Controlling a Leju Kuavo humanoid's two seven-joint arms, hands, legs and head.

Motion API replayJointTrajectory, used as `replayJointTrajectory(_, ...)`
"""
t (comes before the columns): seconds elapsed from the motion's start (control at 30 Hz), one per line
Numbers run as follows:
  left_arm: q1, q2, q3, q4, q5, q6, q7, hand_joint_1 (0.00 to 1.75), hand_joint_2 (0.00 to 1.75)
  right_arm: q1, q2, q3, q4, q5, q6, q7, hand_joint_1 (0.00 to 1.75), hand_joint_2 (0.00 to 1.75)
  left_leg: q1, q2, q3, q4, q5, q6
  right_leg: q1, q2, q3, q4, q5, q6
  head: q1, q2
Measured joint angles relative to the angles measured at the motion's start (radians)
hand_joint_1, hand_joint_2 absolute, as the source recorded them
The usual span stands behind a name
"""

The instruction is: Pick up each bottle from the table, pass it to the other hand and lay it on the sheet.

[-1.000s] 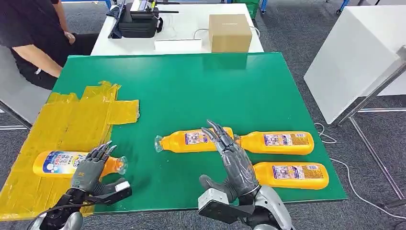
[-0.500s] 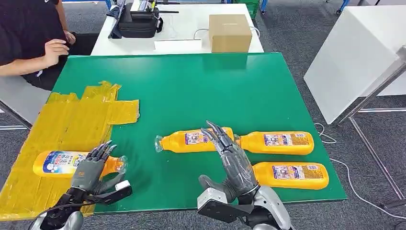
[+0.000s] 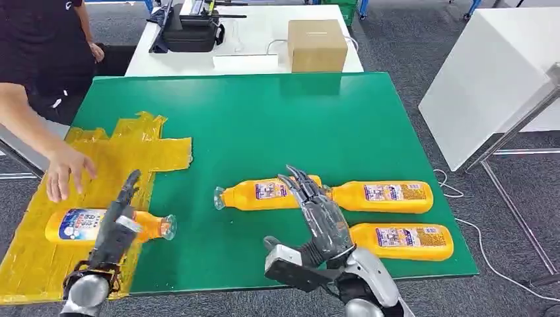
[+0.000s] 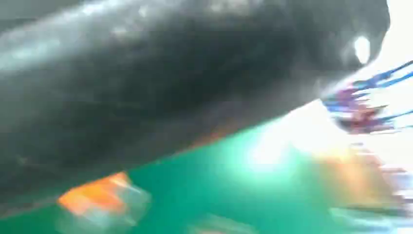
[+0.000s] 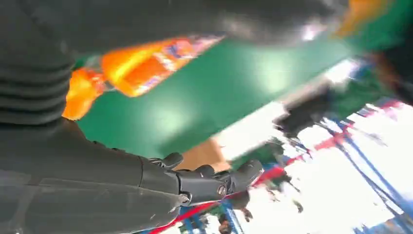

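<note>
Bottles are lying across the green table (image 3: 277,119) in my head view: one bottle (image 3: 99,225) on the yellow sheet (image 3: 79,178) at near left, under my left hand (image 3: 115,228), whose fingers are stretching flat and holding nothing. Three orange bottles (image 3: 267,193) are resting near right, my right hand (image 3: 320,214) hovering spread above them, empty. A person's hand (image 3: 65,170) is reaching onto the sheet.

Left wrist view is blurring; I cannot tell more.

Right wrist view is showing my fingers (image 5: 214,181) extended, an orange bottle (image 5: 146,63) beyond.

Printed labels: present on four orange bottles, none legible. Bottle on yellow sheet, lower left (image 3: 99,224): blue-white label. Bottle at centre (image 3: 267,193), bottle right of it (image 3: 383,196) and bottle at lower right (image 3: 403,241): small multicoloured labels, print too small to read.
</note>
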Motion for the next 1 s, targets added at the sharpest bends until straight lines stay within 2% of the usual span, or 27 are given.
replayJointTrajectory(0.07,-0.034,-0.052,0.028,-0.079,0.226,-0.106,0.039,0.0,0.0,-0.149,0.007,-0.007,0.184,0.008,0.036,0.038,0.0,1.75,-0.001,0.003,-0.001,0.0,0.003,0.002,0.0,0.002,-0.003,0.0,0.006,-0.002,-0.001,0.0)
replayJointTrajectory(0.13,-0.065,-0.088,0.027,-0.135,0.271,-0.113,0.06,0.0,0.0,-0.265,0.015,-0.031,0.338,0.016,0.036,0.02,0.0,1.75,-0.002,0.002,-0.001,0.0,0.006,0.004,-0.001,0.001,-0.002,0.0,0.006,-0.002,0.0,0.0)
replayJointTrajectory(0.23,-0.067,-0.11,0.026,-0.187,0.273,-0.109,0.06,0.0,0.0,-0.362,0.034,-0.04,0.492,0.029,0.036,0.01,0.0,1.75,-0.002,0.001,0.0,0.001,0.007,0.003,-0.001,0.001,-0.001,0.0,0.007,-0.002,-0.001,0.0)
replayJointTrajectory(0.6,-0.08,-0.136,0.024,-0.237,0.292,-0.111,0.045,0.0,0.0,-0.491,0.081,-0.038,0.744,0.057,0.059,0.034,0.0,1.75,0.0,0.0,-0.002,0.001,0.006,0.002,0.001,0.001,-0.003,0.0,0.006,-0.002,0.0,0.0)
replayJointTrajectory(0.83,-0.09,-0.139,0.021,-0.237,0.293,-0.116,0.045,0.0,0.0,-0.531,0.104,-0.037,0.827,0.066,0.072,0.038,0.0,1.75,0.0,0.0,-0.002,0.001,0.006,0.002,0.001,0.001,-0.003,0.0,0.006,-0.002,0.0,0.0)
replayJointTrajectory(1.0,-0.096,-0.141,0.015,-0.237,0.298,-0.115,0.043,0.0,0.0,-0.559,0.133,-0.021,0.898,0.055,0.108,-0.009,0.0,1.75,0.0,0.0,-0.002,0.001,0.006,0.002,0.001,0.001,-0.003,0.0,0.006,-0.002,0.0,0.0)
